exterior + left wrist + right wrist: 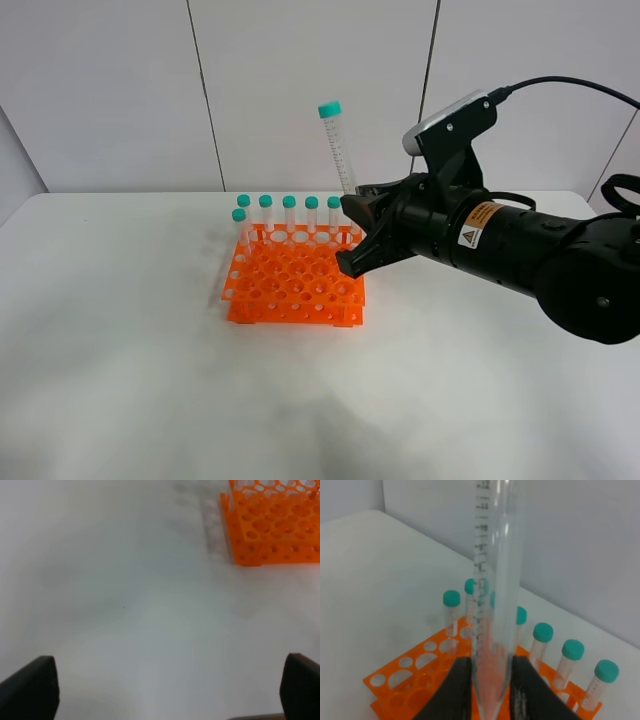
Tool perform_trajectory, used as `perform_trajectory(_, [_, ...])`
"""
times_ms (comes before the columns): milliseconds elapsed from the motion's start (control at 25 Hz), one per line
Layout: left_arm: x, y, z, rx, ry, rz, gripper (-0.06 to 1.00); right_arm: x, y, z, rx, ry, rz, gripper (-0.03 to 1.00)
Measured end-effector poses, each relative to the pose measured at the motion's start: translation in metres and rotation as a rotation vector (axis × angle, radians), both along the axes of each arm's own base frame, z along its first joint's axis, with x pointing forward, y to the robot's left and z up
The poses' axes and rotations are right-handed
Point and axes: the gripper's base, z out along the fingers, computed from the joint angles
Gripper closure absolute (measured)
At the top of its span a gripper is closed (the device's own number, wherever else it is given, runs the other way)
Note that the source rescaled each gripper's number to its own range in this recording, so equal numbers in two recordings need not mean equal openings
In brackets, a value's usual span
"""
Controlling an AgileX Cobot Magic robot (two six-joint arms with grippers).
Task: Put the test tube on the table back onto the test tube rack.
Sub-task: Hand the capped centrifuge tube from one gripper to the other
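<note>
1. From the high camera, the black right gripper (352, 232) is closed on the slim clear plastic test tube with a teal screw cap (339, 153), gripping its lower part. The tube is in the air, not on the large white matte table (150, 380). It is above the back right corner of the bright orange plastic rack with round holes (290, 315).
2. The tube's long axis is almost vertical, cap up and tapered tip down. The top leans a little toward the left of this view. I think it is held upright so the tip can go straight down into a hole.
3. Other teal-capped tubes (289, 215) stand along the back row of the rack, and one more stands in the row in front of it at the left end.
4. From the left wrist camera, the left gripper (165, 680) is wide open and holds nothing. It hangs over bare table, well apart from the rack (270, 530), probably so it does not disturb the other arm.
5. From the right wrist camera, two dark fingers (454, 690) press the tube (492, 605) just above its pointed end. The tip hangs over the rack (395, 682), not yet inside a hole. I cannot tell which hole it is aimed at.
</note>
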Motion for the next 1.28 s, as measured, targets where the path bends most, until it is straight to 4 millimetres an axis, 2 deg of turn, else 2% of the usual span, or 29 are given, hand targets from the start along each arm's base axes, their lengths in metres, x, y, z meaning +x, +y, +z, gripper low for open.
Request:
perform_trajectory(480, [-0.003,0.000,0.005,-0.004,-0.015,-0.038,-0.06,0.000,0.000,0.000,0.007,0.004,-0.001,0.96])
perform_trajectory(720, [-0.018,0.001,0.032,0.009,-0.112,-0.057,-0.06,0.000,0.000,-0.001,0.004,0.008,-0.002,0.96])
perform_trajectory(800, [-0.017,0.002,0.043,0.015,-0.121,-0.081,-0.06,0.002,0.001,-0.005,-0.002,0.018,-0.002,0.96])
perform_trajectory(1080, [0.012,0.001,0.082,0.028,-0.069,-0.204,-0.06,0.004,0.003,-0.012,-0.015,0.037,-0.002,0.96])
perform_trajectory(1280, [0.037,-0.006,0.099,0.040,-0.046,-0.339,-0.06,0.004,0.003,-0.012,-0.015,0.037,-0.002,0.96])
